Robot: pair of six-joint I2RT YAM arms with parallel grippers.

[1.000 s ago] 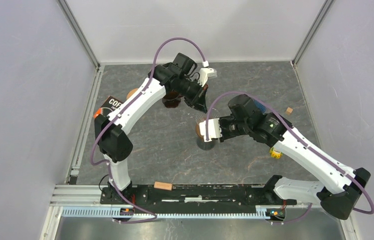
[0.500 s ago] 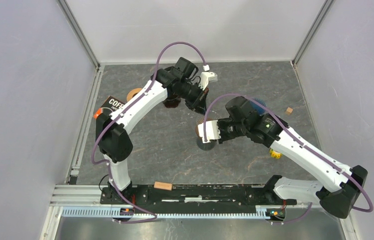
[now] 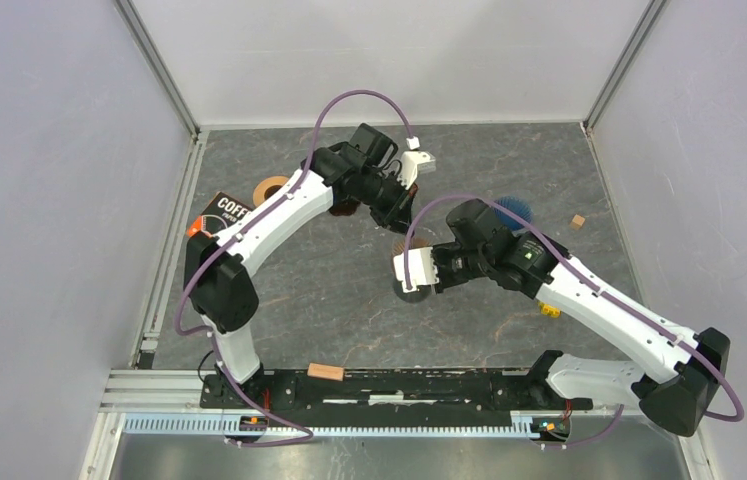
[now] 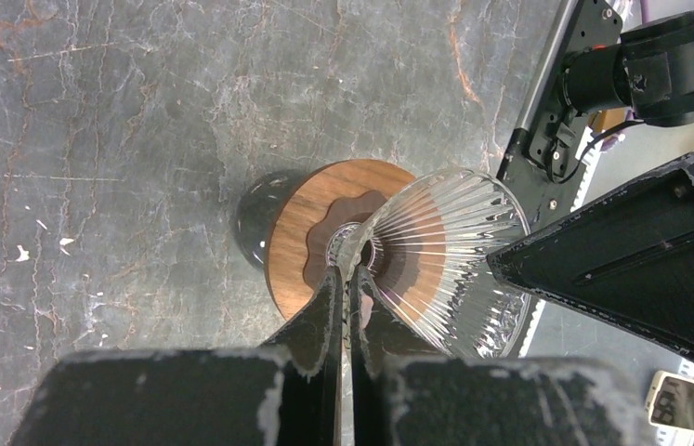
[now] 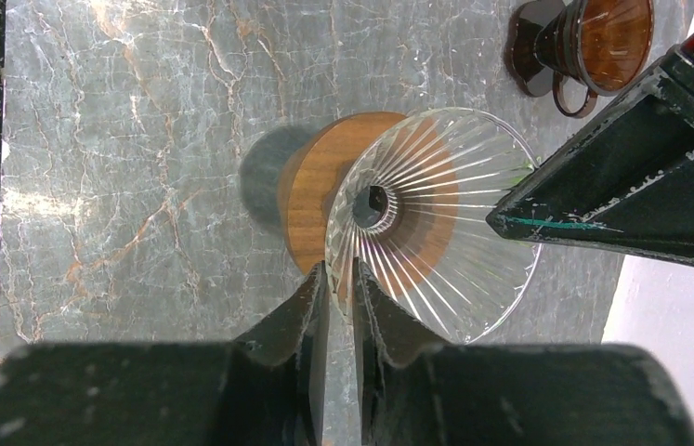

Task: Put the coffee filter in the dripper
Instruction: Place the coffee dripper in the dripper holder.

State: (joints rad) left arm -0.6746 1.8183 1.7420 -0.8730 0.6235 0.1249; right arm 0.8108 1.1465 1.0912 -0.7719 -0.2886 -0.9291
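Dark package [image 3: 221, 214], left side: white letters "COFF", rest hidden.

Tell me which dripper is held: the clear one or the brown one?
The clear dripper, ribbed glass on a wooden base: the right gripper and left gripper both pinch it. The brown dripper is apart, untouched.

The clear ribbed glass dripper [image 5: 436, 232] shows fine flutes radiating from its neck. Its round wooden collar [image 5: 310, 204] is walnut brown with straight grain. The marble tabletop [image 5: 120, 139] beneath the dripper is dark grey, veined white and rust orange. Beyond the dripper, a translucent plastic dripper [image 5: 608, 32] is amber brown. The left gripper [image 4: 345, 279] and right gripper [image 5: 338, 279] are matt black, their edges scuffed whitish. Left of the dripper, a black bag [image 3: 221, 212] bears white lettering. 2 purple cables [image 3: 349, 95] arc above it.
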